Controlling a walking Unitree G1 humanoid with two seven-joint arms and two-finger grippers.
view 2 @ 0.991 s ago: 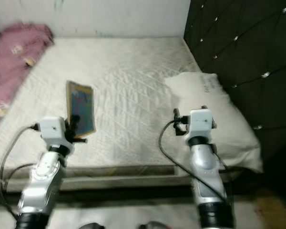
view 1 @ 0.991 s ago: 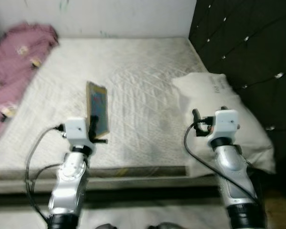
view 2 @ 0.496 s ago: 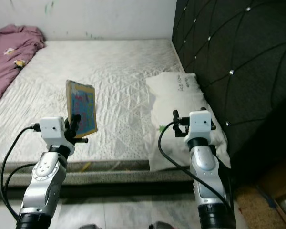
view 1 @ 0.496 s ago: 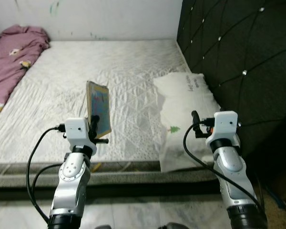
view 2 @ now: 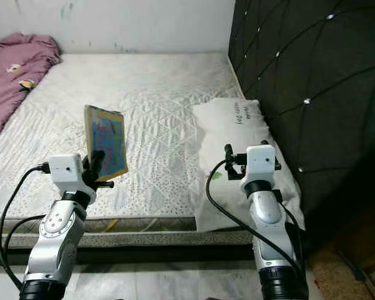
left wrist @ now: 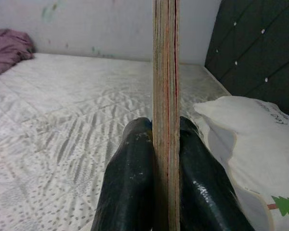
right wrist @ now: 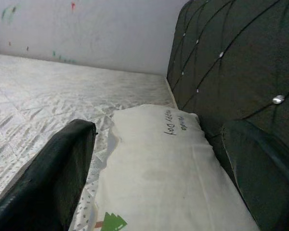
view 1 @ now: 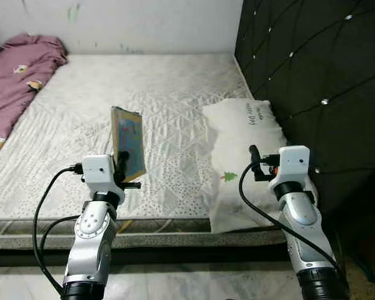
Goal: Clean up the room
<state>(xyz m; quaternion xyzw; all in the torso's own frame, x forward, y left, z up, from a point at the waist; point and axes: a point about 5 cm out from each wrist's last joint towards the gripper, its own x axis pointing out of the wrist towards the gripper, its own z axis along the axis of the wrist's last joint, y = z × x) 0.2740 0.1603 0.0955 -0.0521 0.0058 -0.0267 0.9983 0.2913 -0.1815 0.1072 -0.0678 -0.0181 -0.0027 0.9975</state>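
The left claw [view 1: 122, 164] grips a book [view 1: 129, 141] upright over the bed [view 1: 175, 94], not yet put away, while the right claw [right wrist: 159, 159] gapes empty toward the pillow [view 1: 240, 156], and a purple blanket [view 1: 15, 72] lies heaped.

You are looking down at two silver arms, each a run of rounded, glossy metal segments ending in a black cuff at the bottom. Each wrist carries a boxy white housing. A black cable loops out from the side of each housing and trails back down along the arm. The left gripper [left wrist: 165, 144] has two long, glossy black fingers [left wrist: 130, 187]. The right gripper [right wrist: 164, 183] has the same rounded, faintly scuffed black fingers [right wrist: 53, 178].
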